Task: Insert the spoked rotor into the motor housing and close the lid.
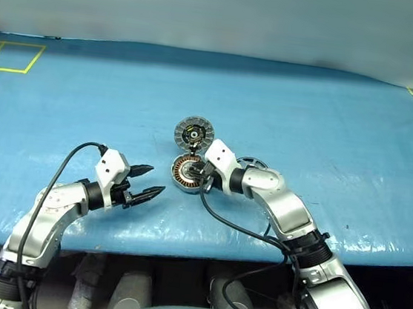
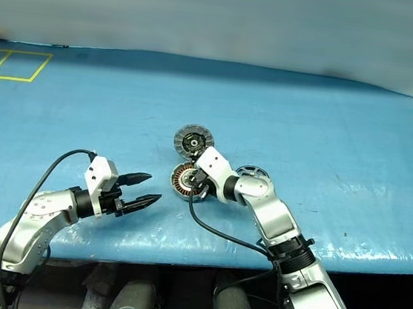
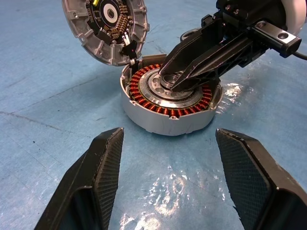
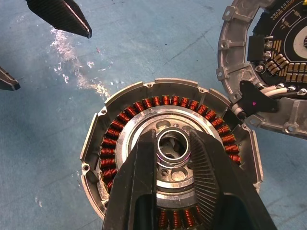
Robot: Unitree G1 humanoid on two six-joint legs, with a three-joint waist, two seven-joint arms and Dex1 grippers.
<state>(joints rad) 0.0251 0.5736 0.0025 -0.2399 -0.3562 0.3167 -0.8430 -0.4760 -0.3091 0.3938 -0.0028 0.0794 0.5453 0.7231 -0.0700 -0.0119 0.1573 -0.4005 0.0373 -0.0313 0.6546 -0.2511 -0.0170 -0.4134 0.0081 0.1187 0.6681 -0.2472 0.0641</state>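
housing: we see the motor housing [image 1: 187, 173] resting on the counter [image 1: 328, 131], near its middle.
lid: the lid [image 1: 194, 132] lies open just behind the housing, joined at its far edge.
rotor: the spoked rotor [image 1: 250, 162] lies on the counter to the housing's right, behind the right arm.
right gripper: we find the right gripper [image 4: 173, 152] over the housing's hub, its jaws around a small ring there.
left gripper: the left gripper [image 1: 148, 181] hangs to the housing's left, apart from it.
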